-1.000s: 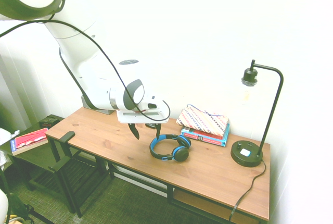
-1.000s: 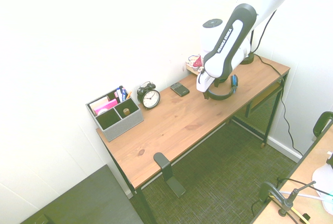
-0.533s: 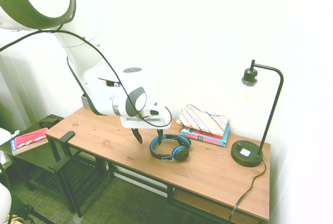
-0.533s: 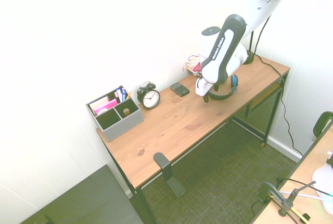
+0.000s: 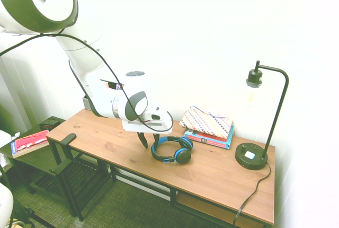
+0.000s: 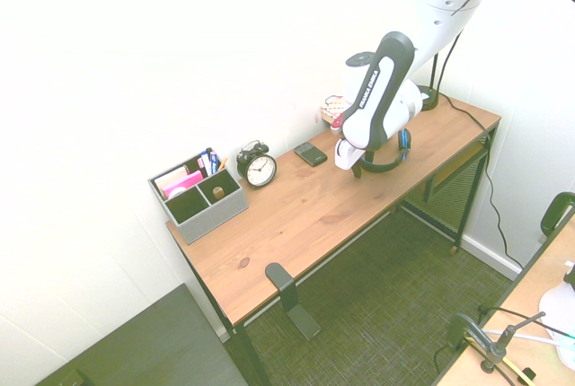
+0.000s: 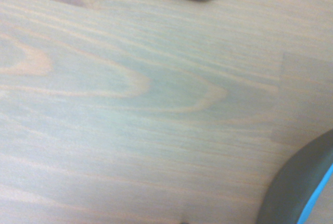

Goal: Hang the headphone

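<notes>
Our gripper (image 5: 149, 139) straddles the headphone (image 5: 172, 149) band; we cannot tell whether the fingers grip it. Books (image 5: 210, 138), lamp (image 5: 257, 122) and clock (image 6: 260, 169) stand nearby.

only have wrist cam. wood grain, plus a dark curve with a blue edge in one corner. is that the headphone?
Observer: Yes. The headphone lies flat on the desk, and the gripper is down at its headband end, pointing straight down.
Operator: and the black thing at the opposite edge of my view?
Observer: A small flat black device lying near the wall, between the alarm clock and the arm.
Operator: where would it hang?
Observer: Likely the black hook on the desk's front edge, at the end far from the lamp.
</notes>
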Available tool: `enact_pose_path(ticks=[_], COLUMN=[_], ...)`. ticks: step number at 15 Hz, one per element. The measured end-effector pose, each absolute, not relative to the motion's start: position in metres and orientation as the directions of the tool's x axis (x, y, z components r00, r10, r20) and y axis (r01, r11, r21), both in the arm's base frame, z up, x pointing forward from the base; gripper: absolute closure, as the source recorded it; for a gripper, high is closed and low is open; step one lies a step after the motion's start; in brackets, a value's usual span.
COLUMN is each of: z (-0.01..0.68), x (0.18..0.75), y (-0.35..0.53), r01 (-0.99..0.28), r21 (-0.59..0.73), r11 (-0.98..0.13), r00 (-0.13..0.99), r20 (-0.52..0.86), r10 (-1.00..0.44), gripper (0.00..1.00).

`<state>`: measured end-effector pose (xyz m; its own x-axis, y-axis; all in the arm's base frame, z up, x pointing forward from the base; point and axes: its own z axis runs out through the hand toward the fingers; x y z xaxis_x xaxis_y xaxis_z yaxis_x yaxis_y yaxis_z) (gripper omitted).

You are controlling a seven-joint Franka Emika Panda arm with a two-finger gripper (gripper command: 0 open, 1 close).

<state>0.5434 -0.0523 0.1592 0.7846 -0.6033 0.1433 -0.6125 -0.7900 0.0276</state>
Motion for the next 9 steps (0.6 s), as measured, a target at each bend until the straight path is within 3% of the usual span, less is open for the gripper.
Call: enact_pose_path(ticks=[9], z=[0.173], x=[0.548], y=[-0.078], r01=[-0.684], r21=[0.011], r11=[-0.73], r00=[0.726], r20=[0.109], r10=[-0.679], gripper=[1.0])
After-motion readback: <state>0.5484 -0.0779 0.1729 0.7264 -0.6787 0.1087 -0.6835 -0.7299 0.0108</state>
